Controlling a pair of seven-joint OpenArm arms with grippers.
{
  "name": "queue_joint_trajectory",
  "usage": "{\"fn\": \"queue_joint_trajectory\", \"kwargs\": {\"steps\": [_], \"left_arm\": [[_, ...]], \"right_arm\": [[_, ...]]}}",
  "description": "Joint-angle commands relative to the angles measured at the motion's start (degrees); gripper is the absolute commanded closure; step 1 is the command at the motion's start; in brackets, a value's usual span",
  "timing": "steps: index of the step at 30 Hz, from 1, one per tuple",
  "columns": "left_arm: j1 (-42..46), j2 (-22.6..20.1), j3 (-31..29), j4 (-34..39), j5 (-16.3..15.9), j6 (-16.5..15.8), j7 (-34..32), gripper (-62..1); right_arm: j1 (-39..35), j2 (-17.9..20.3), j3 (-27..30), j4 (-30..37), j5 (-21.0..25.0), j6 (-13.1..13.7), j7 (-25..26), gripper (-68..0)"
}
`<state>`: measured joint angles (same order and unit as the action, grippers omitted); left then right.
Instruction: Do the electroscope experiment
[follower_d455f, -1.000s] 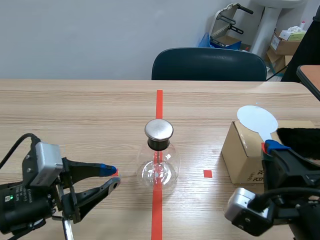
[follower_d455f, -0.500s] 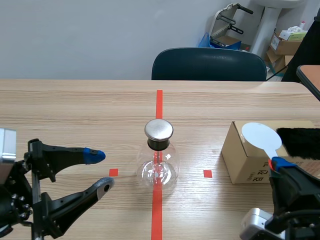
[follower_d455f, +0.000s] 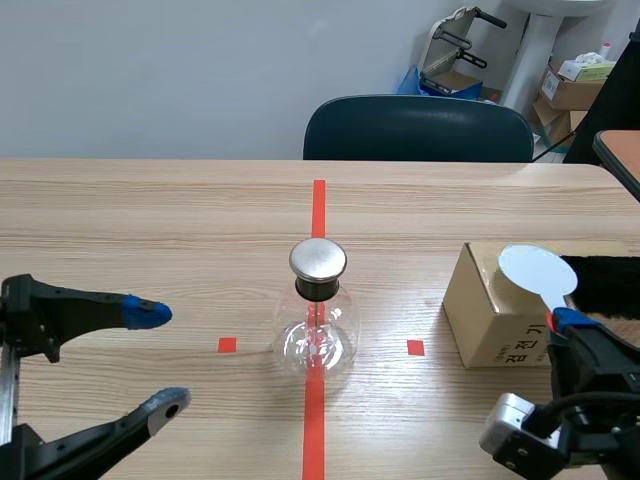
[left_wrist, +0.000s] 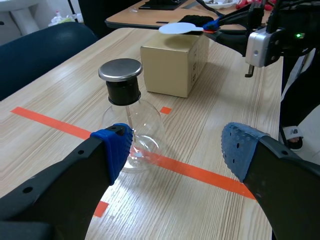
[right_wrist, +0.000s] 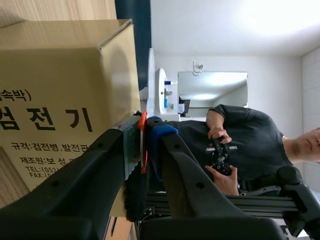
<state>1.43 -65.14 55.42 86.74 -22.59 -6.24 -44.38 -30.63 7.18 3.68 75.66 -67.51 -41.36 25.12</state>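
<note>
The electroscope (follower_d455f: 318, 322), a round glass flask with a black neck and a flat metal cap (follower_d455f: 318, 259), stands upright at the middle of the table (follower_d455f: 150, 210), on the orange-red tape line. The left claw (follower_d455f: 160, 358) hangs low, near and to the left of it. Its blue-padded fingers are wide apart with nothing between them, and they point toward the flask. Well to the electroscope's right sits a cardboard box (follower_d455f: 495, 310), with a piece of black fur (follower_d455f: 600, 283) lying on top. The right claw (follower_d455f: 562, 322) is at the box's near side, clamped on the orange-red handle of a white disc paddle (follower_d455f: 537, 270). The disc stands over the box's top, and whether it touches cannot be told. A dark blue chair (follower_d455f: 418, 128) stands beyond the table.
</note>
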Motion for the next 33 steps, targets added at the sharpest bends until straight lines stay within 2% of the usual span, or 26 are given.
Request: {"fn": "queue_joint_trajectory", "kwargs": {"steps": [1, 9, 20, 33], "left_arm": [[0.00, -1.64, -0.24, 2.05, -0.42, -0.74, -0.85, -40.5], [0.00, -4.79, -0.24, 5.53, -0.42, -1.01, -0.90, -40.5], [-0.02, -5.33, -0.24, 5.70, -1.86, -2.08, -1.73, -40.5], [-0.02, -5.35, -0.24, 5.68, -1.86, -2.08, -1.70, -40.5]], "right_arm": [[0.31, 0.74, 0.11, 0.28, 0.15, -3.50, -0.39, -1.1], [0.33, 0.74, -0.81, 0.02, -0.90, -3.39, -2.34, -1.1], [1.01, 0.74, -1.51, -0.28, -3.69, 2.14, -4.24, -1.1], [1.27, 0.72, -1.88, -0.48, -3.69, 2.40, -4.26, -1.1]]}}
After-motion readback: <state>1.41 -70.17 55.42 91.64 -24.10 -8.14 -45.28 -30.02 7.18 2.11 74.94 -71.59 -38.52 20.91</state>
